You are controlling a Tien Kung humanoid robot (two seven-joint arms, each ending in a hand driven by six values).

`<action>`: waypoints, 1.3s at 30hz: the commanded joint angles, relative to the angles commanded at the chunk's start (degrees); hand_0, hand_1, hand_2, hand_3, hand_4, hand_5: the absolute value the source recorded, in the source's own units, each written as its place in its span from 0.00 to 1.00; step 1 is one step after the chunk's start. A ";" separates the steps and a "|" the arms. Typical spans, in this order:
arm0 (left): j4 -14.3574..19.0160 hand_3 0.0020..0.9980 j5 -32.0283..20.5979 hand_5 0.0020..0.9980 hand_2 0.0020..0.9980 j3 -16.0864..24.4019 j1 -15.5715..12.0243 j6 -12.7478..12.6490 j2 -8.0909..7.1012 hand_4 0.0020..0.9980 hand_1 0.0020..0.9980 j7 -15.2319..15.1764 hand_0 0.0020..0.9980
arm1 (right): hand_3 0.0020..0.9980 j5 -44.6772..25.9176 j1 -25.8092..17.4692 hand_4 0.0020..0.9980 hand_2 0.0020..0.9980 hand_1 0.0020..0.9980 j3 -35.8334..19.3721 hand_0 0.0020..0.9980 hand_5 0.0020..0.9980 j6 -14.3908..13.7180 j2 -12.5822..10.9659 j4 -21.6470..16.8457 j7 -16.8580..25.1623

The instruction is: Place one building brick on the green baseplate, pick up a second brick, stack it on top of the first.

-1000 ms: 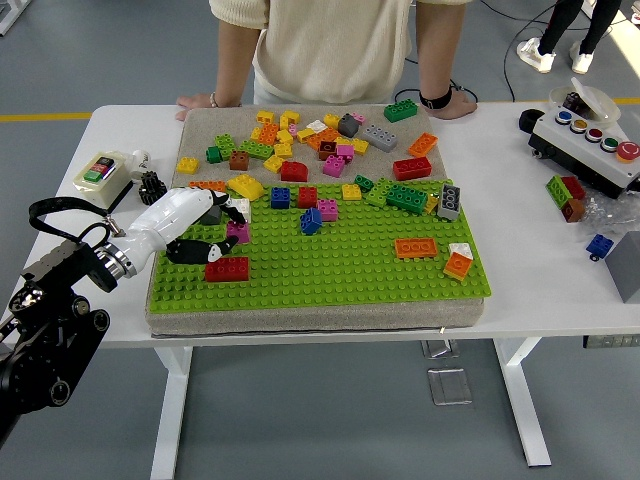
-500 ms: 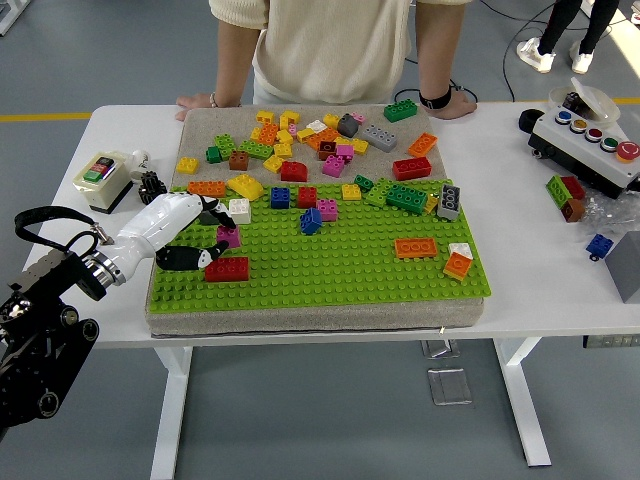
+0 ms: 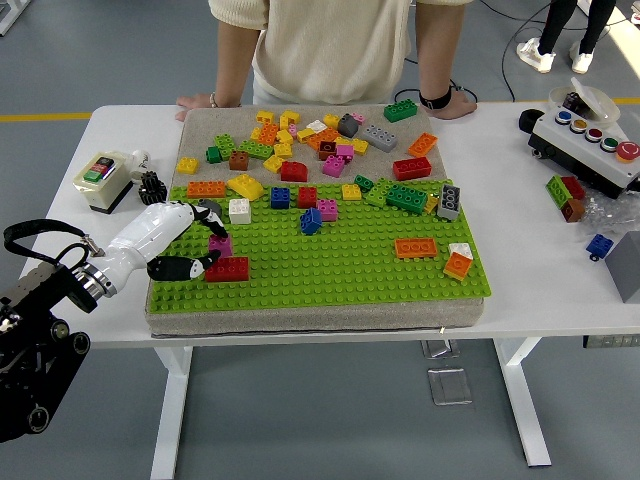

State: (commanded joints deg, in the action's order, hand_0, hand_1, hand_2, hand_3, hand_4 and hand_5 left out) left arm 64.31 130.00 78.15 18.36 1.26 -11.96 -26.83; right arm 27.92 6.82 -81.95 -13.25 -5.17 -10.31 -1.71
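The left hand (image 3: 185, 243) reaches in from the left edge and lies over the left margin of the green baseplate (image 3: 330, 265). Its fingers (image 3: 212, 212) are closed, and they grip a magenta brick. The magenta brick (image 3: 220, 245) is held above the baseplate between the upper fingers and the thumb (image 3: 183, 266). A red brick (image 3: 228, 269) lies flat on the baseplate just right of the thumb tip and just below the magenta brick. A white brick (image 3: 239, 210) stands on the baseplate just right of the upper fingers. No brick near the hand is stacked on another. Loose bricks in mixed colours cover the grey mat (image 3: 205, 128) beyond the baseplate's far edge. An orange brick (image 3: 416, 247) lies on the right part of the baseplate, well apart from the hand. A person stands at the far side with both hands resting on the table (image 3: 520, 250) edge.
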 joint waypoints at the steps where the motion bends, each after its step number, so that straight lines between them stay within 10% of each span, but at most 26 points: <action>1: 0.07 0.55 0.00 0.00 0.56 0.00 -0.20 -0.09 -0.02 0.62 0.65 -0.02 0.72 | 0.60 -0.02 -0.02 0.92 0.72 0.67 0.00 0.74 0.50 -0.01 0.00 0.00 0.00; 39: -2.01 0.55 0.00 0.00 0.56 -0.29 -1.09 -1.64 0.24 0.64 0.65 -0.95 0.74 | 0.60 -0.09 -0.11 0.92 0.71 0.67 0.37 0.74 0.50 -0.49 0.21 0.00 -0.16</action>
State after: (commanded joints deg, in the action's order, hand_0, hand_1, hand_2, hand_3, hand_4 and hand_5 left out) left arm 62.30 130.00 77.86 17.27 -0.38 -11.72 -27.78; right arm 27.83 6.71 -81.58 -13.73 -4.97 -10.31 -1.87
